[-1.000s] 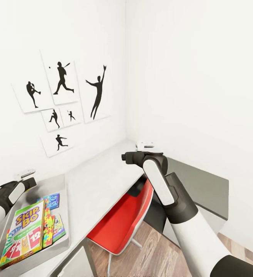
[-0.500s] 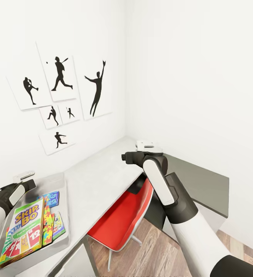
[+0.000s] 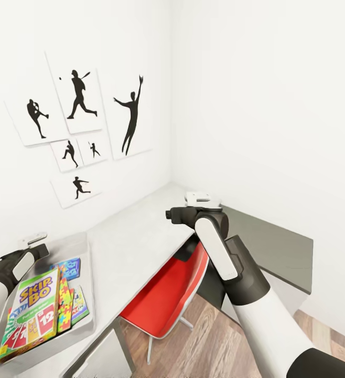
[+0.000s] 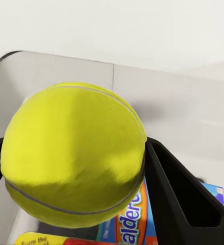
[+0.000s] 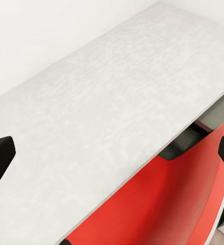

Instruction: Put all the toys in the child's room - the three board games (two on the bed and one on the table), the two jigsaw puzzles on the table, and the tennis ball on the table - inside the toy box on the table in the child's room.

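My left gripper (image 4: 81, 171) is shut on the yellow-green tennis ball (image 4: 73, 153) and holds it over the grey toy box (image 4: 55, 66). In the head view that gripper (image 3: 35, 247) hangs at the far left end of the toy box (image 3: 88, 326), on the white table (image 3: 136, 236). In the box lie the orange-green Skip-Bo board game (image 3: 31, 310), a jigsaw puzzle (image 3: 64, 304) on edge, a blue game box (image 3: 70, 268) and a greenish one (image 3: 80, 307). My right gripper (image 3: 169, 214) is open and empty above the table's front edge (image 5: 106, 102).
A red chair (image 3: 167, 294) is tucked under the table, below my right gripper, with its red back (image 5: 178, 204) close to that hand. Black silhouette posters (image 3: 78, 126) hang on the wall. A dark grey surface (image 3: 267, 247) runs along the right wall. Wood floor (image 3: 214, 346) lies below.
The head camera has shifted a little, so the posters and the toy box sit slightly further left in the picture. Both arms keep their pose, and the ball stays gripped.
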### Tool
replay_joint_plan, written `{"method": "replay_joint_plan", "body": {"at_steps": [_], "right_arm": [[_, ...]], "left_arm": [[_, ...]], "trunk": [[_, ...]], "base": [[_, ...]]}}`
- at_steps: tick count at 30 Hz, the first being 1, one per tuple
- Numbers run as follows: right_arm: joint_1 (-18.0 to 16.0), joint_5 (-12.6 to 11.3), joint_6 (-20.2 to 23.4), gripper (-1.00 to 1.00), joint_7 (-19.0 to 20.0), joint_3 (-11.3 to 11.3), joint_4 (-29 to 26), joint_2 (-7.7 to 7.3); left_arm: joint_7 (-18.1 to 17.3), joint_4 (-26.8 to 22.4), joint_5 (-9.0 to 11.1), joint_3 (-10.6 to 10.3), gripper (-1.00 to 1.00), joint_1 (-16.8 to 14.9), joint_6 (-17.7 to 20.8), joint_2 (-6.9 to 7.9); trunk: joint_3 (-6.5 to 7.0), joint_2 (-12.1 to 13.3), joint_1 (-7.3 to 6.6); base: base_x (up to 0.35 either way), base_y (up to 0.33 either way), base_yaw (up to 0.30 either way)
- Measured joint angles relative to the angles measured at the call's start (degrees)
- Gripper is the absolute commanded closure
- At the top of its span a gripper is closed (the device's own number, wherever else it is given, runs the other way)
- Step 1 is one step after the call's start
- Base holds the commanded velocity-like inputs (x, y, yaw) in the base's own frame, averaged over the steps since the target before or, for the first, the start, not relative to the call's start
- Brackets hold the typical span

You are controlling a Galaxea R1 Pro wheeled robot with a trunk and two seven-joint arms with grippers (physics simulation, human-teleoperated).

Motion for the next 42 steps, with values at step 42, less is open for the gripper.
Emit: {"method": "replay_joint_plan", "body": {"at_steps": [42], "right_arm": [[-3.07,-0.43,-0.01,-1.0,0.08,1.62,-5.36,0.0]], "left_arm": [[0.01,-0.26,-0.08,0.01,1.0,-0.01,-1.94,-1.16]], "trunk": [[-1.29,-0.01,0.0]], "base": [[0.0,0.0,0.0]]}}
